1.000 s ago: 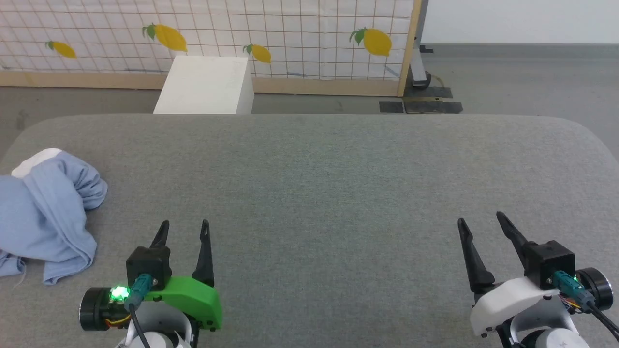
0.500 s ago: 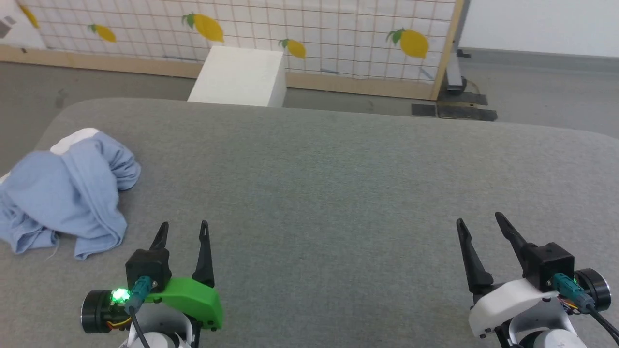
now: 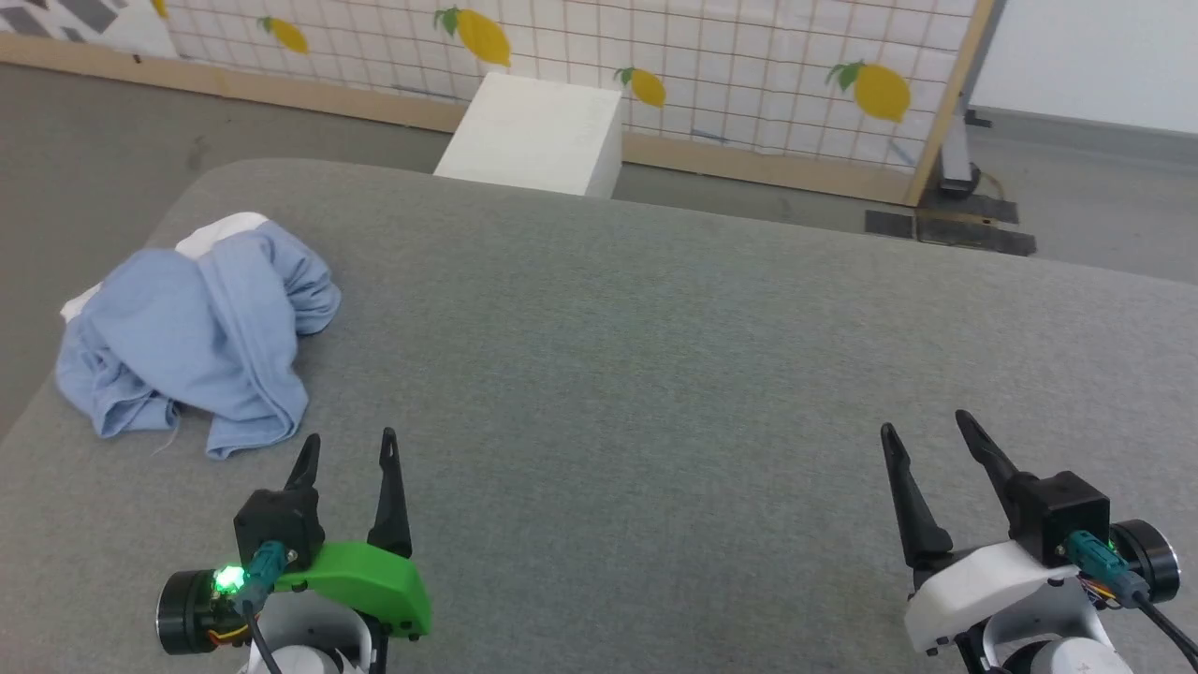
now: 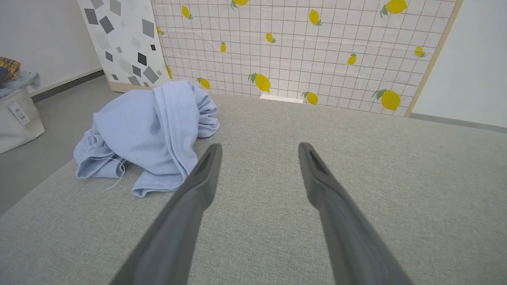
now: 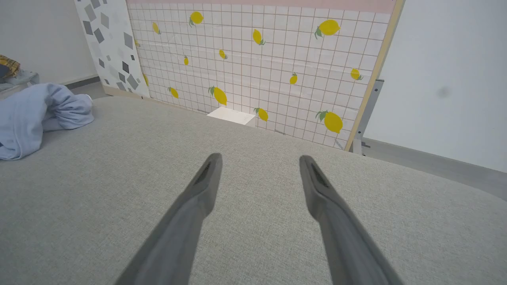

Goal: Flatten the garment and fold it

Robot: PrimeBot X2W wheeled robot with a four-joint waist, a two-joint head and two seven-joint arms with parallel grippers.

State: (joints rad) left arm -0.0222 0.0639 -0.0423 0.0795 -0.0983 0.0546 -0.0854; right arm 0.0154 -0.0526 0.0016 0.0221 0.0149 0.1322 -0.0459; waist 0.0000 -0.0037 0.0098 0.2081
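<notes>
We count one garment [image 3: 197, 342], a crumpled light blue heap at the far left of the grey table [image 3: 655, 328]. Two grippers here: left gripper [image 3: 348, 437] just short of the heap, right gripper [image 3: 925, 422] well apart, both spread wide and gripping nothing. One white box [image 3: 533, 136] stands behind. Since a second ago our head camera has swung left, and the heap itself lies unchanged. The bin's tag [image 4: 18, 113] is too small to read.

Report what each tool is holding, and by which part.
Nothing is held. The left tool and right tool both stand open and empty over the grey surface; the garment lies crumpled, apart from both.
</notes>
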